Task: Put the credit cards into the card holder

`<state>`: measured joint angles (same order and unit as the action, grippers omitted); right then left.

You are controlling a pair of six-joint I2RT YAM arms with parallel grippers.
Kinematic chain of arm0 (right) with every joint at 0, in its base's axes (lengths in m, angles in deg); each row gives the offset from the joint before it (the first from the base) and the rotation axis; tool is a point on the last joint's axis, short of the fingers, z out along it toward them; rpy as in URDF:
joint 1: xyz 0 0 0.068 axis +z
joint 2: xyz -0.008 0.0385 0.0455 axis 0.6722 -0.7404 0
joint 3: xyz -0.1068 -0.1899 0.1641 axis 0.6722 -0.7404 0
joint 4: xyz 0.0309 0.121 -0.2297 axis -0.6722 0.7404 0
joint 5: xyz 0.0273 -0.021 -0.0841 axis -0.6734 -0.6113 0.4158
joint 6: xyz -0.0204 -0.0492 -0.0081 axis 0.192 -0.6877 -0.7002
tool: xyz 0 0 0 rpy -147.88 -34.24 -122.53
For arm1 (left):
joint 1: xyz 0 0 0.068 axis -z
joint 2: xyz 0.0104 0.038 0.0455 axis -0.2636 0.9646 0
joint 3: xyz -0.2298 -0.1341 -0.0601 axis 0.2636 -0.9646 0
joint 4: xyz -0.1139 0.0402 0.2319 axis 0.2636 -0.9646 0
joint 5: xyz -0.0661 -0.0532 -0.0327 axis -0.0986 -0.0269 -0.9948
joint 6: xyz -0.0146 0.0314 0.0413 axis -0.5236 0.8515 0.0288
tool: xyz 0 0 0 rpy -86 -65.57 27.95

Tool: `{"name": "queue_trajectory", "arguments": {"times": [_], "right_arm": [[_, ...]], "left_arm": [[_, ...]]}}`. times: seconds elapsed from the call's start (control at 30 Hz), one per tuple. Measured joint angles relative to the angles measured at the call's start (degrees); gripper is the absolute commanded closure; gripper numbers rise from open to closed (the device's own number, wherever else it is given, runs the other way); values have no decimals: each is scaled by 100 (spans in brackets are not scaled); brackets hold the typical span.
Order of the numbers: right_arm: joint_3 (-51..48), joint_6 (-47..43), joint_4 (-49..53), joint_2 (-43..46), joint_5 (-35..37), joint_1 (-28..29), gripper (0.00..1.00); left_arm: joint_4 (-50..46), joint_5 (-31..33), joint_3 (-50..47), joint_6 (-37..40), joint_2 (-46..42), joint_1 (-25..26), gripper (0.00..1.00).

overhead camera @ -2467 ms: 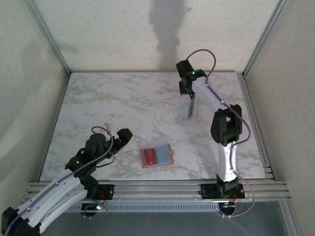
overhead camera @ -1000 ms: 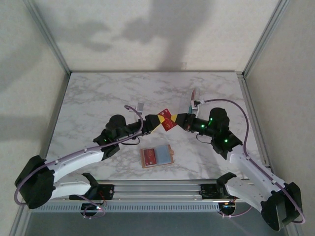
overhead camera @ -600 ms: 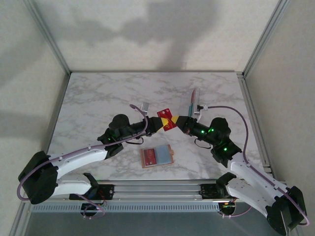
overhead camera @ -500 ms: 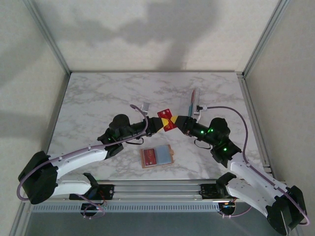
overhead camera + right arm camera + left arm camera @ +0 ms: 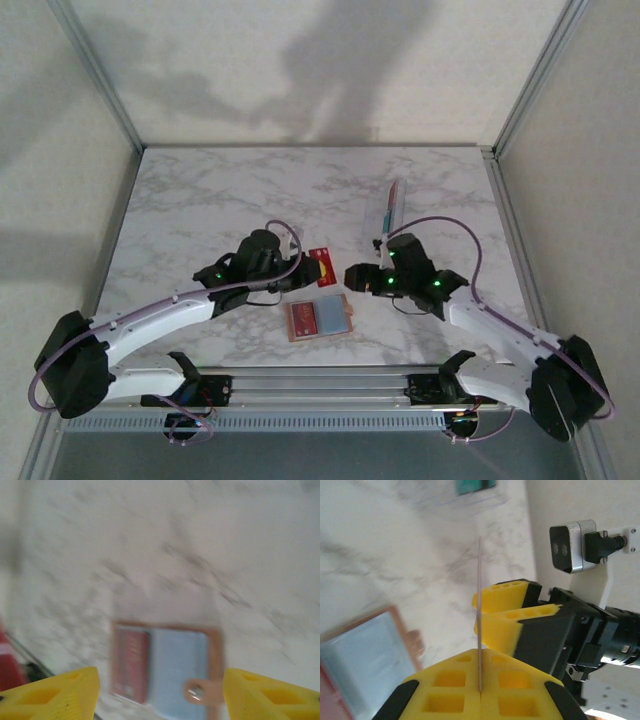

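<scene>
A: State of the left tool [image 5: 304, 270]?

B: Clamped on a thin red plastic credit card [image 5: 322, 268]; the left wrist view has the card edge-on [image 5: 480, 605], upright between the yellow pads [image 5: 445, 687]; held above the white marble-patterned bench [image 5: 200, 200], just behind the holder.

A: And the right tool [image 5: 354, 275]?

B: Fingers spread wide, nothing between them; its own camera shows one yellow fingertip [image 5: 55, 692] in each lower corner; it sits just right of the red card, not touching it.

A: Card holder?

B: A small tan-brown leather card holder [image 5: 319, 319] lies open and flat near the front of the bench, between the two arms; a dark red card [image 5: 130, 662] sits in its left pocket, the grey-blue pocket [image 5: 180, 665] is on the right, and the clasp tab [image 5: 194, 692] is at the edge.

A: Other cards?

B: A few standing cards [image 5: 392, 203] on edge at the far right; colours hard to tell.
</scene>
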<state>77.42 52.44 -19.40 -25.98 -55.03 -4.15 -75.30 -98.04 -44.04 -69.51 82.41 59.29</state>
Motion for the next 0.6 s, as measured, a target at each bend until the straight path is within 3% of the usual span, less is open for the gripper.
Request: {"name": "queue_trajectory", "arguments": {"times": [0.3, 0.6], "right_arm": [[7, -866, 509, -841, 208, 376, 34], [68, -1213, 413, -1235, 66, 597, 30]], "left_arm": [[-219, -293, -935, -4, 179, 0, 100], [190, -595, -1185, -22, 581, 0, 100]]}}
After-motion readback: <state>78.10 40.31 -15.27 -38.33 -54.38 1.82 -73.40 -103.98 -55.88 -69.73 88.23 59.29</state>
